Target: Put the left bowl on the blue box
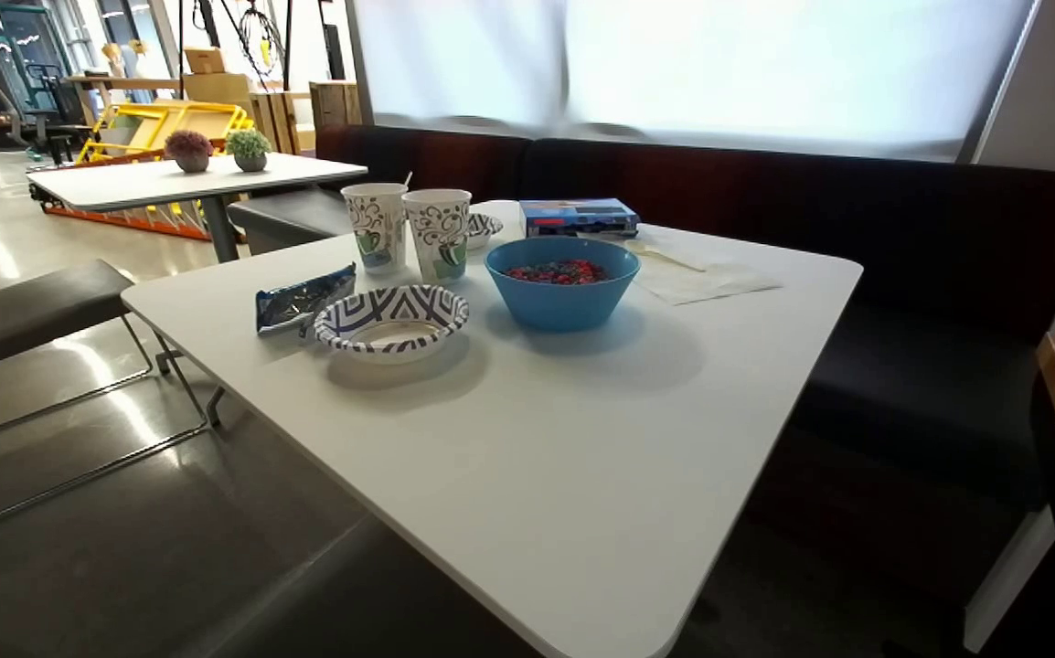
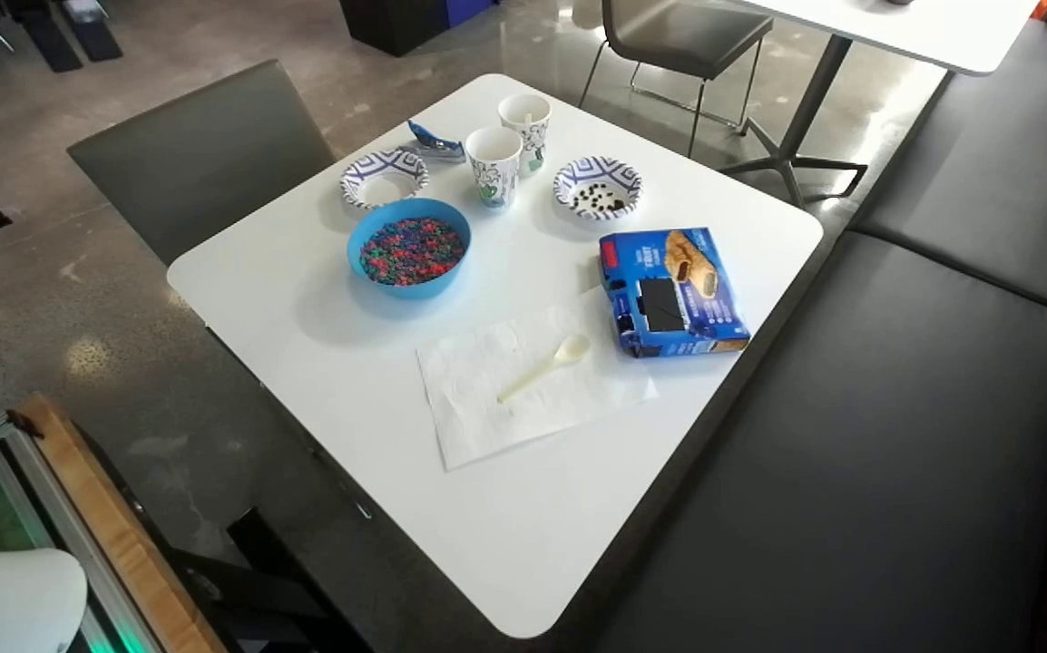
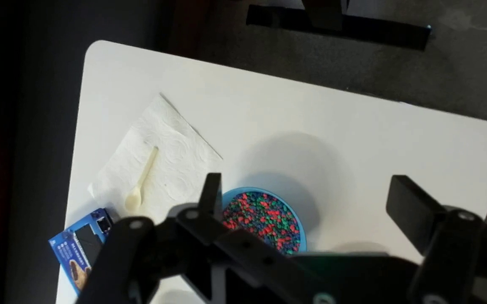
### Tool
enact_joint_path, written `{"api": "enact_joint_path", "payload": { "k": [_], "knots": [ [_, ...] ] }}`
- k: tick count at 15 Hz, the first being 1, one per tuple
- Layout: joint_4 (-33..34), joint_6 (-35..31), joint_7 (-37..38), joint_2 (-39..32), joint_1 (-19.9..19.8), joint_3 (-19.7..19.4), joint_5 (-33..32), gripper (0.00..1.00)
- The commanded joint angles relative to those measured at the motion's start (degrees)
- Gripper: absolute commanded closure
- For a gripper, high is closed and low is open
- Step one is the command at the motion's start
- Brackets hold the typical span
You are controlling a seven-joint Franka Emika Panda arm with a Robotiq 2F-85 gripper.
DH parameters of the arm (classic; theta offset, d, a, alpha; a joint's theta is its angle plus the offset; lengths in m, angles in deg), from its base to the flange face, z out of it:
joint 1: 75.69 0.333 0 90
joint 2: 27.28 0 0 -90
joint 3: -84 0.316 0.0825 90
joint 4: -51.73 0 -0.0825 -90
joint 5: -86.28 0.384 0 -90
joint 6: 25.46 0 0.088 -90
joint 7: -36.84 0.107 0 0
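In the wrist view, the black, two-fingered claw [image 3: 304,195] is held above the smooth white table [image 3: 209,97], and its fingers [image 3: 411,211] are spread widely apart; nothing is seen to be gripped. In the gap between them, but apparently well below, the deep, round, light-blue bowl [image 1: 564,306], filled with small coloured pieces [image 2: 413,251], can be seen.

The thing to be moved is judged to be the wide, shallow, white bowl with a dark zigzag pattern [image 1: 390,322], probably of paper, since in both exterior views it stands farther left than a similar white bowl [image 2: 605,170] holding dark bits [image 2: 598,198]. It rests upright on the table, near the light-blue bowl. By the wrist camera it is not clearly shown; presumably it is hidden beneath the claw's body. The low, flat, rectangular blue cardboard box [image 2: 671,292] lies well to the side of the claw, beyond the finger by which the light-blue bowl is partly covered.

As far as can be judged, no step of the task is completed: the zigzag bowl has not yet been grasped, nor placed on the box. What is left is the whole work: the claw should be brought over this bowl and lowered, the rim pinched, and the bowl lifted, carried to the box and set down.
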Motion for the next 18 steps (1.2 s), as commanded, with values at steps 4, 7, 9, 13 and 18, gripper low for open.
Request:
{"api": "enact_joint_path", "payload": {
  "k": [4,7,9,13,18],
  "knots": [
    [7.07,-13.70,24.80,-16.38,2.25,3.31,-8.96,0.00],
    [12.08,-12.56,34.54,-24.49,5.43,2.18,-18.98,0.00],
    [16.48,-10.19,38.72,-30.21,8.27,0.66,-22.90,0.00],
    [25.69,-4.74,42.76,-41.05,14.54,-2.82,-27.64,0.00],
    [36.32,0.67,39.75,-52.08,19.88,-6.42,-28.42,0.00]
  ]
}}
